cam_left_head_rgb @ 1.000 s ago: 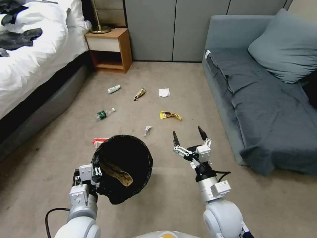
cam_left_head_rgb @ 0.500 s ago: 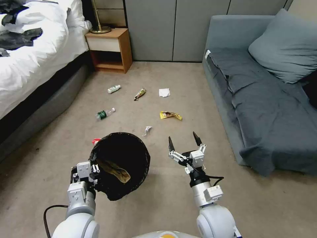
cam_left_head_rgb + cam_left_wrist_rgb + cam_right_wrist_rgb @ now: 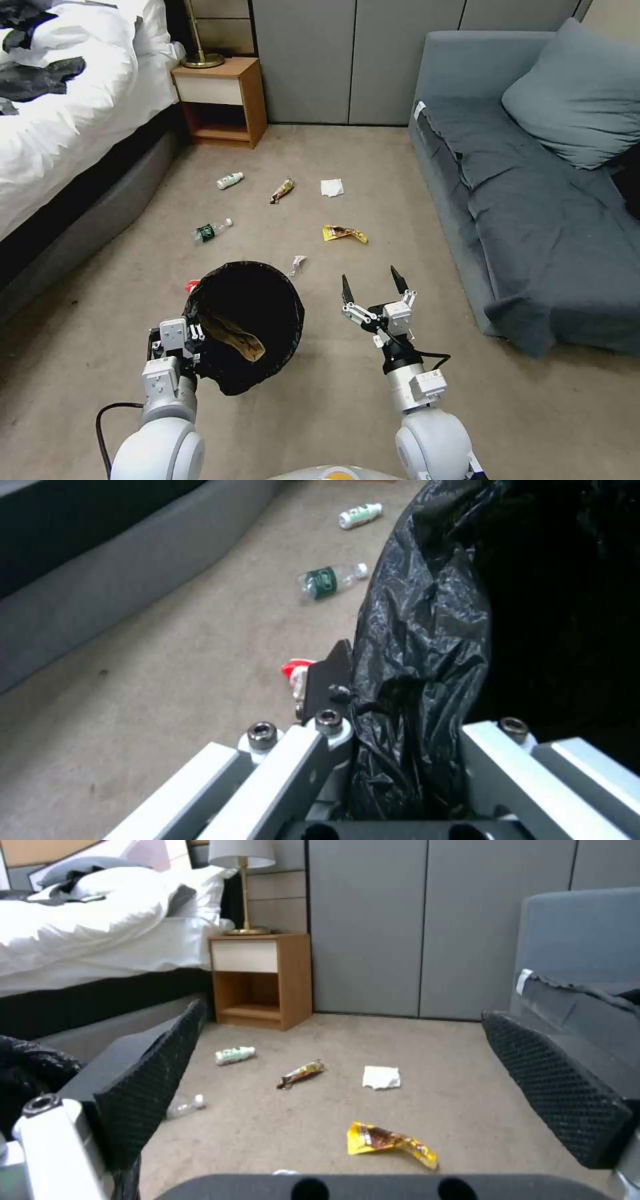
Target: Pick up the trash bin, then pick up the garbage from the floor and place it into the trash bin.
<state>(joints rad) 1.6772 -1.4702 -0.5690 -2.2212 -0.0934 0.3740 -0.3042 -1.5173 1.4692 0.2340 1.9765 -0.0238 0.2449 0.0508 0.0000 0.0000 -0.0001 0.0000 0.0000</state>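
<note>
On a carpeted bedroom floor between a bed [image 3: 60, 120] on the left and a grey sofa [image 3: 520, 200] on the right, the left gripper [image 3: 190, 340] pinches the left rim of the trash bin [image 3: 247, 320], one finger [image 3: 330, 680] outside the black liner [image 3: 420, 670] and the other hidden inside it. The bin hangs near and left of centre, its mouth tipped up toward the head camera, a tan scrap [image 3: 235, 337] lying inside. To its right the right gripper [image 3: 371, 285] hovers above the carpet with its two black fingers [image 3: 153, 1085] spread wide and nothing between them.

Garbage is scattered on the carpet beyond. A small crumpled white wrapper [image 3: 297, 264] lies just past the bin, between the two grippers. A red wrapper [image 3: 297, 672] peeks out at the bin's left edge. Farther off, a yellow snack wrapper [image 3: 390, 1142] sits ahead of the right gripper, and a clear green-labelled bottle [image 3: 330, 580] lies to the left of it. Farthest from the robot, in a loose row, are a white bottle [image 3: 235, 1055], a brown-and-yellow wrapper [image 3: 301, 1074] and a white tissue [image 3: 381, 1077]. A wooden nightstand [image 3: 261, 980] stands against the far wall beside the bed, a lamp [image 3: 243, 885] on top.
</note>
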